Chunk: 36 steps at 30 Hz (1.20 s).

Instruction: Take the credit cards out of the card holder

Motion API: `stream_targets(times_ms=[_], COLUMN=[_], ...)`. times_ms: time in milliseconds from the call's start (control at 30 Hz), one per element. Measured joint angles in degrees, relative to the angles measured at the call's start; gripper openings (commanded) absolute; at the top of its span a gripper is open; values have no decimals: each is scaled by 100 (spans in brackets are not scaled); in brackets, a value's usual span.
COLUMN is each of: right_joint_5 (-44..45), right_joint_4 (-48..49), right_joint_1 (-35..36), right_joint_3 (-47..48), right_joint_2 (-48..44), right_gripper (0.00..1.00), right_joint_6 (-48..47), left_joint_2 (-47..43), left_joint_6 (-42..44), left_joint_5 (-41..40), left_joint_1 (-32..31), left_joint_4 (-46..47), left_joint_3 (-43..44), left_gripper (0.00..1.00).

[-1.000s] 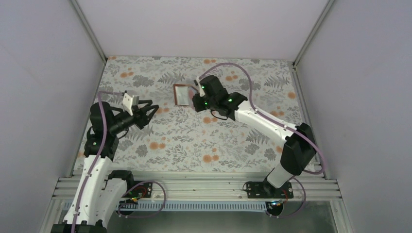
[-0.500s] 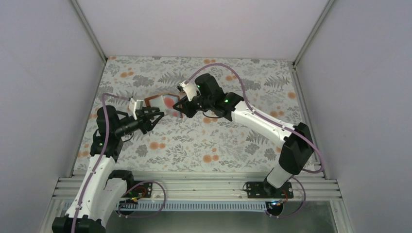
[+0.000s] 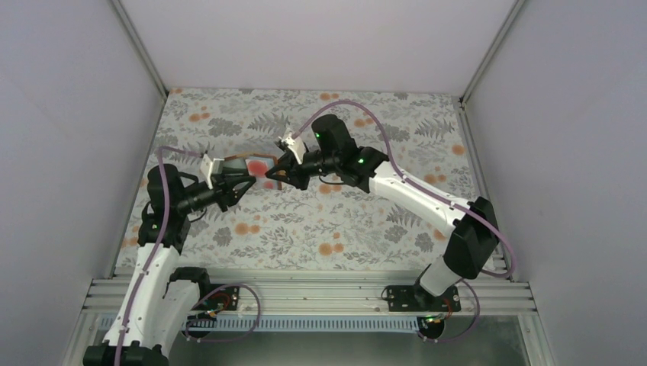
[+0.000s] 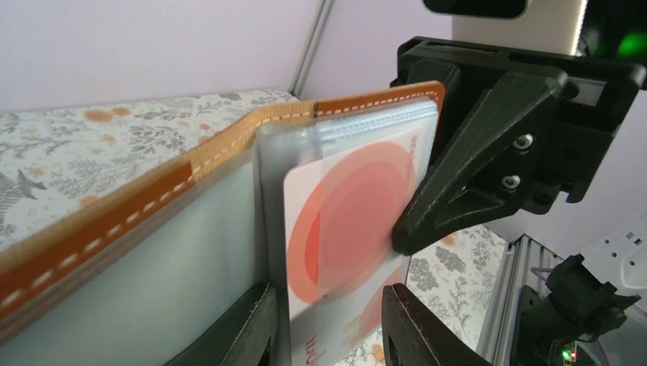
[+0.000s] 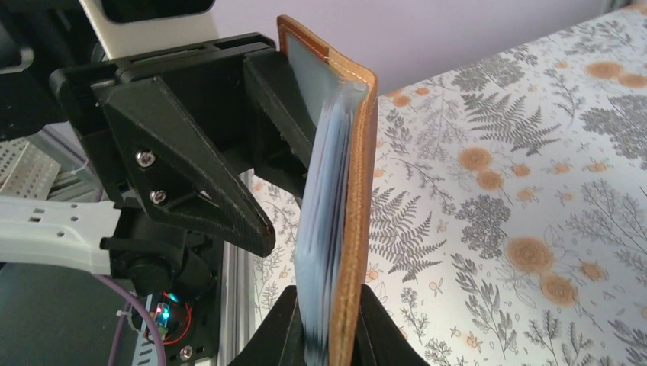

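Leather holder: the card holder [image 5: 360,175] stands on edge in the air above the counter [image 5: 534,198], opened out, with its lower end in my right claw [image 5: 328,329].
Right claw: clamped on the card holder, a finger on each side of the leather and the stack of plastic sleeves [image 5: 319,229].
Card: one pale credit card [image 4: 343,221] with red blotches sticks part way out of a clear sleeve, its free end pointing at my left claw [image 4: 326,313].
Left claw: narrow, with a finger on either side of the card's free end. I cannot tell whether the pads are on it yet.
Second card: no solid red one shows; I judge it sits deeper among the sleeves.
Step in hand: drawing this first card out.
Grip: I should close on bare card only, clear of the sleeve's lip, and deep enough that the slick plastic does not slip.
Pull: straight along the sleeve's opening, with no twist, while my right claw holds firm as the anchor.
Watch: from the left wrist, a right finger looks close against the card's far edge. If it presses there, it may brake the slide.
Risk: a skewed pull could drag the whole card holder or bend the card.
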Motion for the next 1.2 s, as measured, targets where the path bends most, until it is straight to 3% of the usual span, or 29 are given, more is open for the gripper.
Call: stream_targets(times_ms=[100,300,467,633,967,1067,1200], right_joint_5=[-186,-492,-734,-883,-1084,-1117,-1158], right_joint_4=[81,94,83,83,181,168,142], right_joint_1=[0,-31,-94,-94,-142,-179,-240], right_joint_3=[-68,-94,-98,-129,-570,-654,-662], right_joint_2=[-24,-35,-116,-262,-409,-507,-586], right_gripper=[4,4,4,24,38,33,16], right_joint_6=[-149,-356,-428,-514,-651,-664,-723], left_joint_2=[-4,4,2,-7,-63,-63,-70], left_joint_6=[44,72,302,588,664,713,800], left_joint_5=[133,380,629,890,1268,1276,1314], left_joint_1=[-2,39,101,109,26,28,28], left_joint_4=[7,4,-210,-573,-739,-776,-798], left_joint_3=[52,79,262,544,562,562,562], left_gripper=[32,3,2,2,3,2,2])
